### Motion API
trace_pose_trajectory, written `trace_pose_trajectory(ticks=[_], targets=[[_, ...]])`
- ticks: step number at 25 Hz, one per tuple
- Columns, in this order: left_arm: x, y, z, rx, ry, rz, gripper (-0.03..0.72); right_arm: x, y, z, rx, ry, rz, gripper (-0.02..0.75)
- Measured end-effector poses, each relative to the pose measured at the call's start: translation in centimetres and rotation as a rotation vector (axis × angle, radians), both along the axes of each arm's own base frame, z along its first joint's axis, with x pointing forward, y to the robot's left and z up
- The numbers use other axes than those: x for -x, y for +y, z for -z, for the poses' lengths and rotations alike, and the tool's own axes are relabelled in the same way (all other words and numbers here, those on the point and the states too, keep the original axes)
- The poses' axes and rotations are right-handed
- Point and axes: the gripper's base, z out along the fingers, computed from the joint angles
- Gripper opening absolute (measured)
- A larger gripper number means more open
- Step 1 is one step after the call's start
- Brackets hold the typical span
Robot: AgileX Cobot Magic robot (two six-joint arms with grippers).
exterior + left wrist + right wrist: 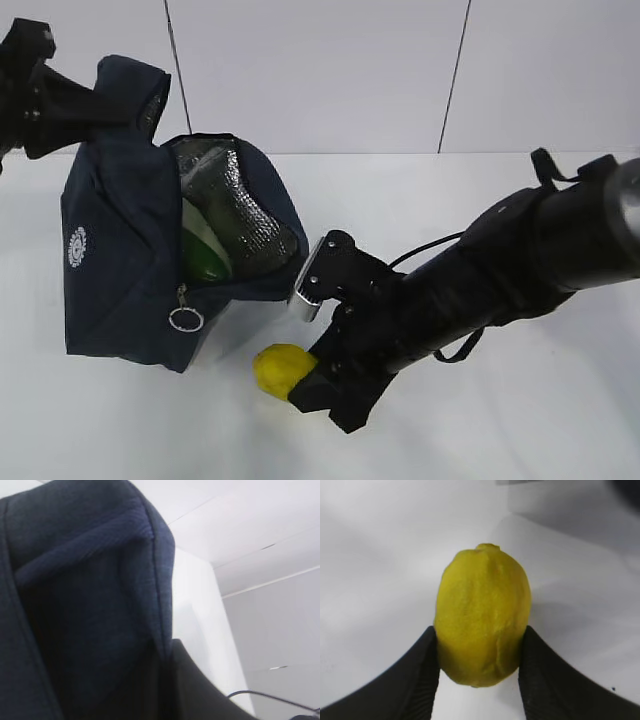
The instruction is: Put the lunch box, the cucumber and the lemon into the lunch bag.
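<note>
Lemon (482,617) position: between the two black fingers (417,680) of the right gripper (297,375), on the white table (500,420). Both pads touch the fruit, one on each flank, so the gripper is pinching the lemon at its lower half. The pointed tip of the lemon faces away from the wrist camera. In the exterior view the lemon protrudes to the left of the fingertips, low against the table surface; whether it is lifted clear of the table cannot be told.

Right arm pose: the arm enters from the right edge of the exterior view and slopes down and leftward, with the wrist angled toward the table. A cable loops along the forearm.

Bag (130,260) position: up and left of the right gripper, near it but not touching. Its mouth faces right, showing silver lining and green contents inside. A ring pull (186,319) hangs at the front edge.

Left gripper (45,100) pose: raised at the upper left, holding the top flap of the bag up. The left half of the left wrist view is filled by navy fabric (85,610) close to the camera; the fingers themselves show as a dark blur at the bottom centre, and the jaws are closed tight on the flap.
</note>
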Motion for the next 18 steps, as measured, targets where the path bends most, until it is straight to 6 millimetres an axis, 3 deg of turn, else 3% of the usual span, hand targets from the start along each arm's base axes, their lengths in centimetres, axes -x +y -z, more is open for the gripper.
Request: trace_pose_trajectory(ticks=[12,18], targets=[[0.1,0.2,0.4,-0.093,-0.026,0.031,-0.007,4.1,-2.0,-4.2,0.16,0.227,-0.219,0.352],[0.6,-0.2,0.6,-0.131,-0.037,0.122,-0.007,4.3,-1.9,-6.9,0.133,0.219,-0.203,0.352]])
